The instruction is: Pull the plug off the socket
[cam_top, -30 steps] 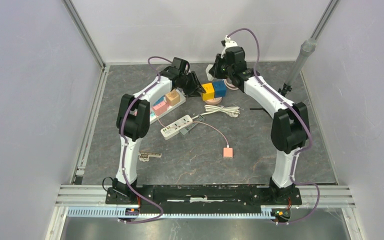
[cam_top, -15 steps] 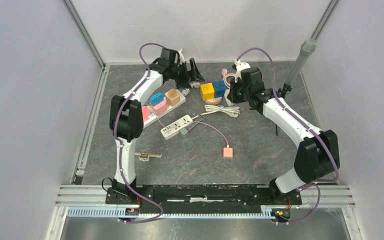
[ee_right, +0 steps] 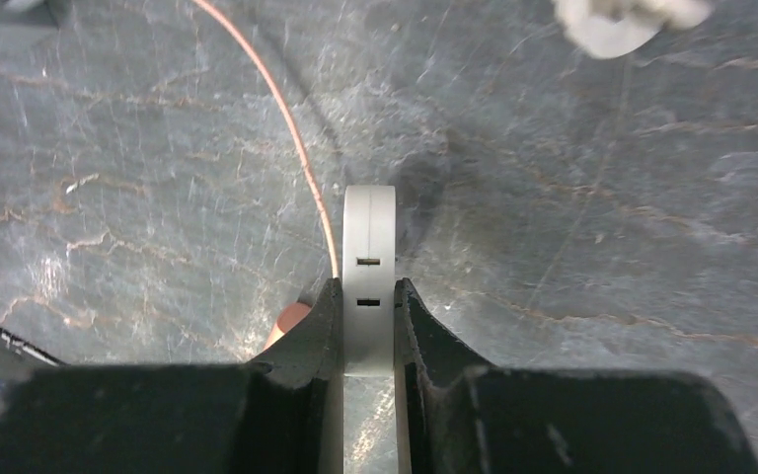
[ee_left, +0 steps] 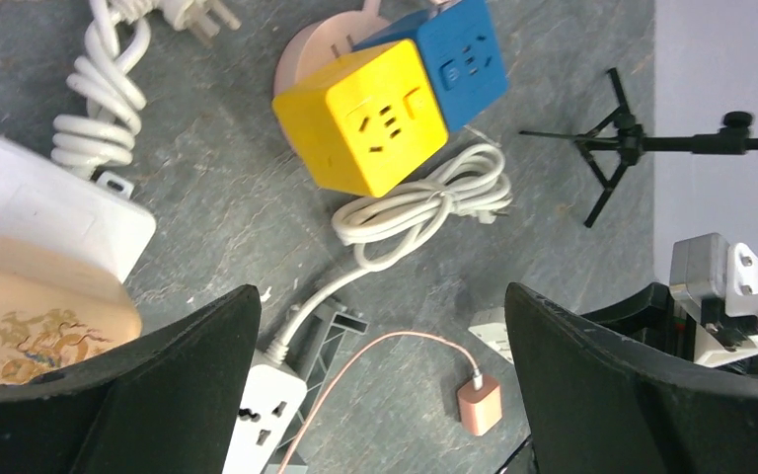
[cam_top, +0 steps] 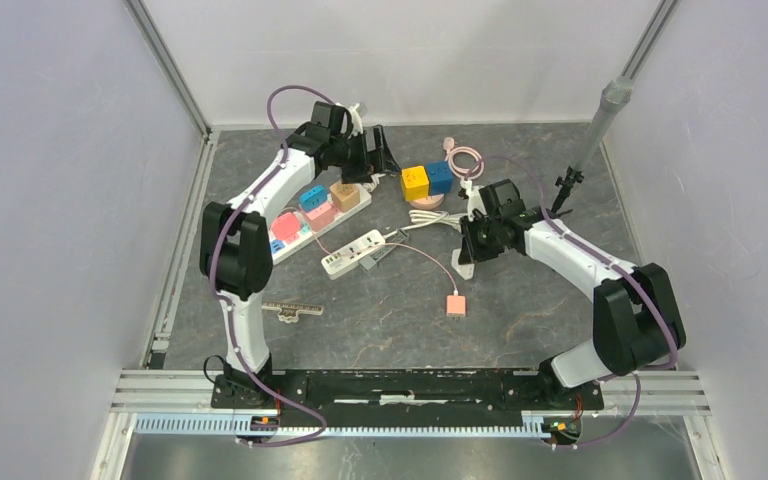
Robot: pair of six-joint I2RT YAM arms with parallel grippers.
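- Right gripper (ee_right: 368, 301) is pinching a white plug (ee_right: 369, 232) beside a pink cable (ee_right: 294, 148).
- Left gripper (ee_left: 380, 316) is hovering, jaws wide open, to the left of the yellow socket (ee_left: 360, 118).

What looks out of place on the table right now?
The right gripper is shut on a white plug, away from every socket. A pink cable trails loose to a pink charger block lying unplugged.

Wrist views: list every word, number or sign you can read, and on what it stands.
None can be read.
Yellow cube: socket slots and an orange mark, no letters.
Blue cube: mark too small.
Tan adapter: gold ornament, blurred.
White plug in right gripper: two slots only.
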